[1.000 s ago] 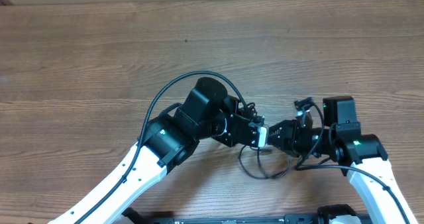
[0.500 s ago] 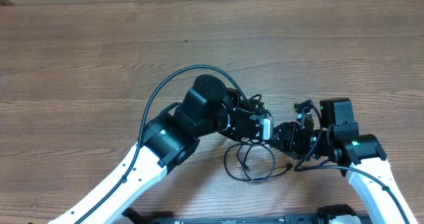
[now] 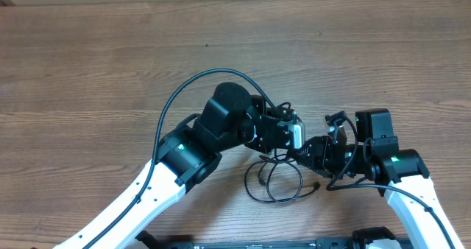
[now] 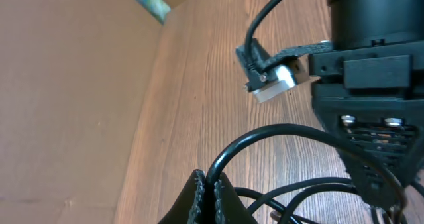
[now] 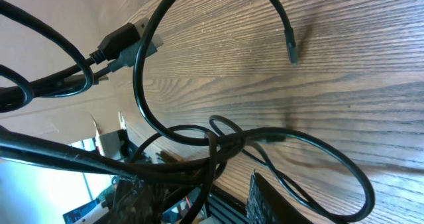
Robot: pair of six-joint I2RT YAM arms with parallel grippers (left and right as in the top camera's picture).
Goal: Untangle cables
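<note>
Thin black cables [image 3: 276, 184] hang in loose loops above the wooden table, just in front of the two grippers, which meet nose to nose. My left gripper [image 3: 296, 137] is shut on one black cable [image 4: 278, 132], which rises out of its closed fingertips [image 4: 207, 191] and arcs right. My right gripper [image 3: 307, 152] is open. Several cable strands [image 5: 142, 85] run between its spread fingers [image 5: 271, 201], with a gap on one side. A black plug [image 5: 122, 38] and a greyer one [image 5: 142, 52] hang at upper left, and a loose cable end [image 5: 291, 52] points down at the table.
A cardboard wall [image 4: 66, 85] borders the table beside the left gripper. The left arm's own thick black wire [image 3: 184, 94] arcs over its elbow. A black rail [image 3: 257, 243] runs along the table's near edge. Bare wood spreads at the back and left.
My left gripper has moved away from the near edge with its cable. The loops above the table have widened and shifted left. The right gripper has stayed put.
</note>
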